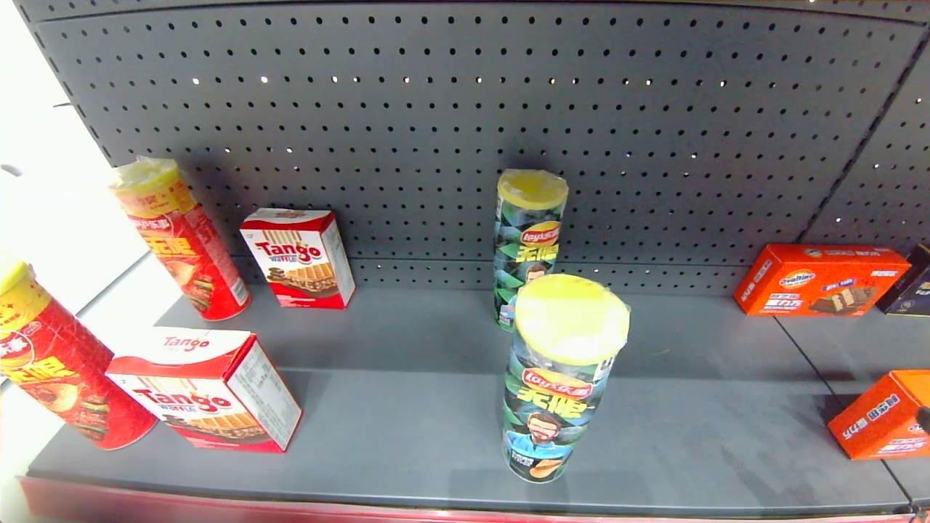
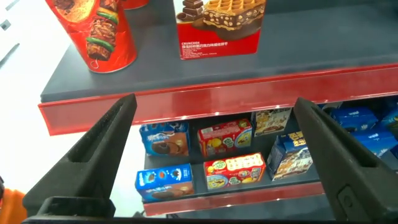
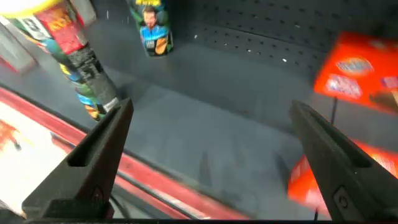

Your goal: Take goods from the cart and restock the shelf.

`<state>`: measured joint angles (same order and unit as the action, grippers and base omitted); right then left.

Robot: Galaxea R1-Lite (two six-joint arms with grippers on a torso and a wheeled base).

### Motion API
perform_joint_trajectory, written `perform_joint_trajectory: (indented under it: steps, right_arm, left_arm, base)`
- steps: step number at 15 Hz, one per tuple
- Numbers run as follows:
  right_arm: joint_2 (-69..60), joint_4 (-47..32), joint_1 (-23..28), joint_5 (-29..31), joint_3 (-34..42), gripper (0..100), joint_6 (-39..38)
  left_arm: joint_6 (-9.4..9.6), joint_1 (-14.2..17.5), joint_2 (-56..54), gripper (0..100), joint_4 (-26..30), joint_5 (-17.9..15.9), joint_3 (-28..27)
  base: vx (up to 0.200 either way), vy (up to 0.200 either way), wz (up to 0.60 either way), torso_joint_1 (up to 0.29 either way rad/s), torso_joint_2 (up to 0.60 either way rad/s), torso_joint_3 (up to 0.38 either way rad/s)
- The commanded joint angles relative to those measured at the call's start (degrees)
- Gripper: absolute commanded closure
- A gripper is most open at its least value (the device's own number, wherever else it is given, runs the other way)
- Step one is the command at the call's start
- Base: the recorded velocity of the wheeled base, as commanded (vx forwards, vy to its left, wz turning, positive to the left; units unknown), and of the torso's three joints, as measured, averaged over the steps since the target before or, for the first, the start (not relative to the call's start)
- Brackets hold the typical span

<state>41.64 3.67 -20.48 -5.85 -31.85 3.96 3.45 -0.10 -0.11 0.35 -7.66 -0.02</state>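
In the head view, the shelf (image 1: pixel 436 407) carries the goods. Red canisters (image 1: pixel 182 240) and wafer boxes (image 1: pixel 211 392) stand on the robot's left. The front green canister (image 1: pixel 559 378) stands near the edge in the middle, with the rear green canister (image 1: pixel 527 240) behind it, and orange boxes (image 1: pixel 821 280) lie on the right. You'd likely restock the bare stretches between these groups.

In the left wrist view, the left gripper (image 2: pixel 214 102) hangs just in front of the red front strip (image 2: pixel 348 84), its jaws spread wide and holding nothing. Biscuit boxes (image 2: pixel 227 137) sit on the level below. If you lift it straight up from here, a finger could catch under that strip.

In the right wrist view, the right gripper (image 3: pixel 211 106) is also wide open and empty, over the shelf's front edge. The front green canister is near one finger and an orange box near the other. That canister is tall and narrow, so a sideways sweep could tip it off the edge.
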Motion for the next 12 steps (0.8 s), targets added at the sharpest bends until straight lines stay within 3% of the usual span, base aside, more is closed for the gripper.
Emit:
perform_joint_trajectory:
  steps: [1, 5, 12]
  right_arm:
    - [12.41, 1.87, -5.71, -1.88, -4.09, 0, 2.63]
    - [19.18, 2.31, -14.76, -2.15, -3.39, 0, 2.45]
    - [29.11, 9.07, -21.97, -2.15, -3.48, 0, 2.54]
  left_arm:
    - [-0.02, 0.01, 0.11, 0, 0.0, 0.01, 0.02]
    - [-0.02, 0.01, 0.11, 0, -0.09, 0.01, 0.02]
    - [-0.11, 0.01, 0.11, 0, 0.0, 0.1, 0.02]
  base:
    - [0.0, 0.0, 0.0, 0.0, 0.0, 0.0]
    - [0.0, 0.0, 0.0, 0.0, 0.0, 0.0]
    - [0.0, 0.0, 0.0, 0.0, 0.0, 0.0]
